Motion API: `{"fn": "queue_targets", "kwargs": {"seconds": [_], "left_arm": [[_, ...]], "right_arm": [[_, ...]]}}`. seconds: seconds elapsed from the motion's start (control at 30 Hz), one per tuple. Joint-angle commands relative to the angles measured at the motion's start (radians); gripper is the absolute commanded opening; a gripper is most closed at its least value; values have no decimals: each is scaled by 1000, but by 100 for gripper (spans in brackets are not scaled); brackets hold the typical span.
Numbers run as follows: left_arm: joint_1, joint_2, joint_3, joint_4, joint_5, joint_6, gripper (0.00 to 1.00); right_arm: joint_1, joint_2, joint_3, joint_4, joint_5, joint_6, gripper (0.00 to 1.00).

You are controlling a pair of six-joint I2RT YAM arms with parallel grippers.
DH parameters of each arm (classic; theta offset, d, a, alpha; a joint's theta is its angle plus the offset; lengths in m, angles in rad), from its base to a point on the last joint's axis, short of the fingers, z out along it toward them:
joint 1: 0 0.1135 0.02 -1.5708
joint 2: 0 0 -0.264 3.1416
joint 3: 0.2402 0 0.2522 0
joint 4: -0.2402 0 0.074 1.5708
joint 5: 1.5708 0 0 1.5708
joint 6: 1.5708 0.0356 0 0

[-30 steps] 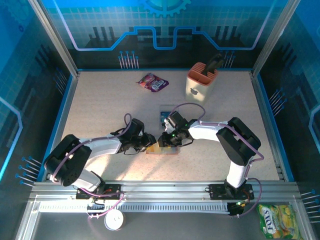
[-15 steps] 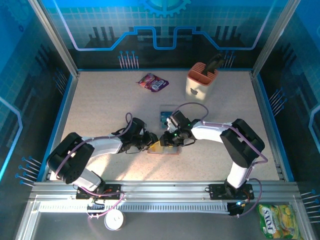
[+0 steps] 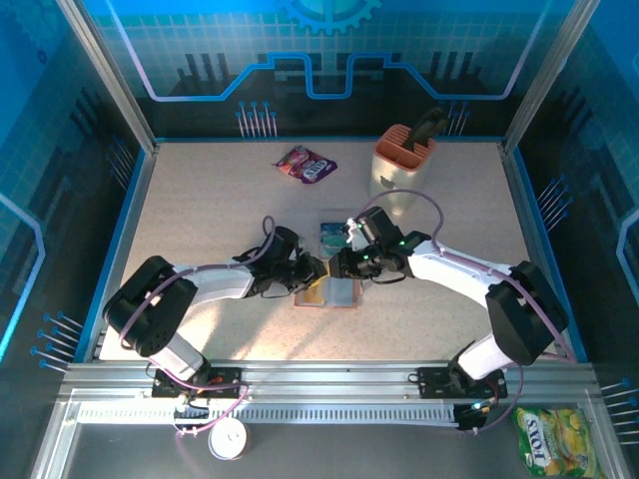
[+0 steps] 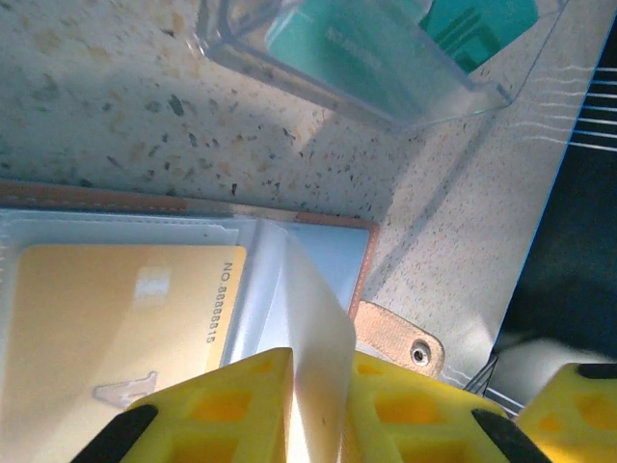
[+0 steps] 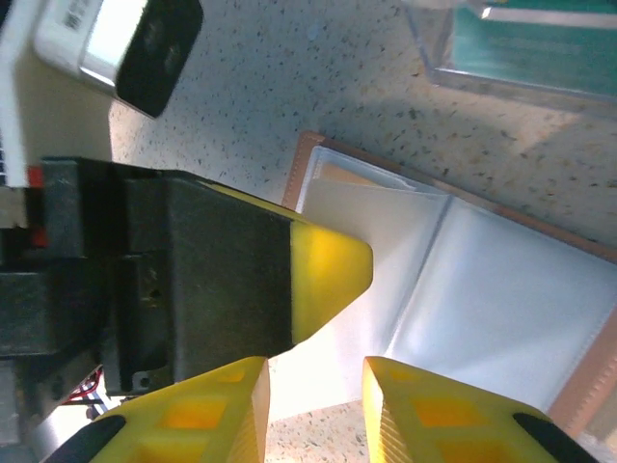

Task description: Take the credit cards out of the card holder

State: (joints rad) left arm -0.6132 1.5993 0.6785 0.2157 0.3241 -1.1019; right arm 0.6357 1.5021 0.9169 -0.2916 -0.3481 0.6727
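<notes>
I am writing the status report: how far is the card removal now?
Looks done: teal cards lie in the clear tray. In hand: the left gripper pinches a clear sleeve of the open holder. To do: a tan card sits in its pocket.

Overhead view spans table (image 3: 200, 210); both wrist views closely share the card holder (image 5: 501, 289)
</notes>
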Motion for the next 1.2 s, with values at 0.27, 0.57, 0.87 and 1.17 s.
{"fn": "queue_targets", "kwargs": {"seconds": [0.27,0.57,0.87,1.17], "left_arm": [[-54,113,100,24,37,-30,23],[-58,182,224,-21,69,-5,39],[-44,164,234,-49,66,18,43],[23,52,107,-54,59,37,41]], "right_arm": [[-47,-92,-84,-34,1,-14,32],[-50,-153,-128,-27,1,7,33],[-49,-176,-141,-24,1,23,33],[-8,-86,-95,13,-15,41,33]]}}
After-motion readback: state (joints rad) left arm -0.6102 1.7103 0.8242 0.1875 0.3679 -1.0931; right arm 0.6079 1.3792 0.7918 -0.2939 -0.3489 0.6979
